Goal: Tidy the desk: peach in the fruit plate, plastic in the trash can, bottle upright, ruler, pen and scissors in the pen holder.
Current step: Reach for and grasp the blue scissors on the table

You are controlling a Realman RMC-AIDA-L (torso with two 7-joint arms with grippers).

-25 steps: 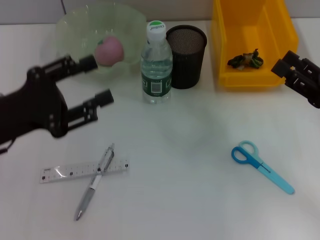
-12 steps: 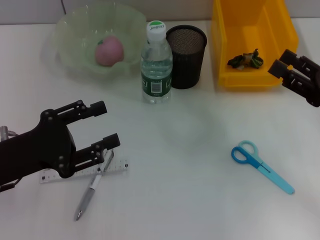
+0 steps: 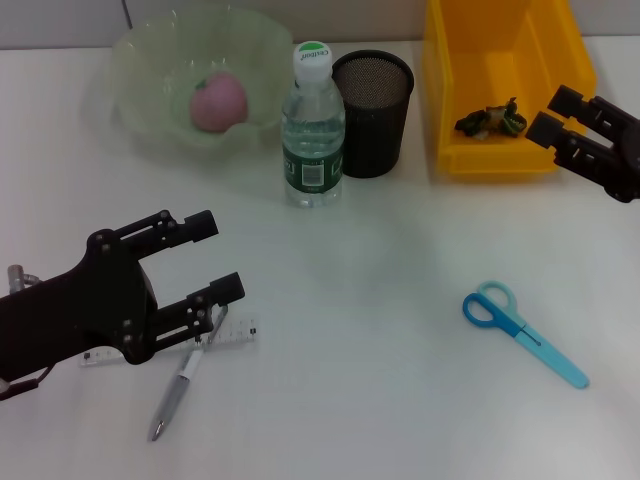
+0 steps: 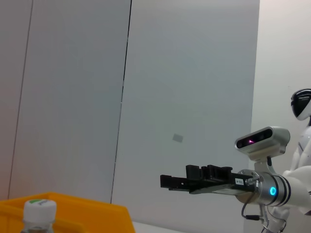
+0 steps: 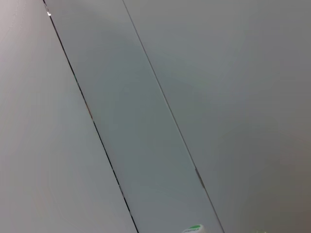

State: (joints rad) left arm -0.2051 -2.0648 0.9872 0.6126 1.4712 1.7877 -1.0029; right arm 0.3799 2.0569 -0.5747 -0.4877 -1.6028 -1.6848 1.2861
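The pink peach [image 3: 218, 102] lies in the pale green fruit plate [image 3: 140, 55] at the back left. Beside the plate the bottle [image 3: 313, 130] stands upright, its white cap [image 4: 39, 211] also showing in the left wrist view, and the black mesh pen holder [image 3: 372, 100] is right of it. Crumpled plastic [image 3: 490, 121] rests inside the yellow trash can [image 3: 500, 160]. My left gripper [image 3: 220, 255] hovers open over the ruler [image 3: 235, 332], which the pen [image 3: 180, 385] crosses. At the front right are the blue scissors [image 3: 525, 332]. The right gripper [image 3: 548, 113] is open beside the trash can.
The white desk [image 3: 380, 400] carries all of these. Bottle, pen holder and trash can form a row along the back edge. The left arm's black body covers the ruler's left end.
My left gripper came away from the fruit plate toward the front and now sits over the ruler and pen. The right gripper shifted slightly back toward the trash can.
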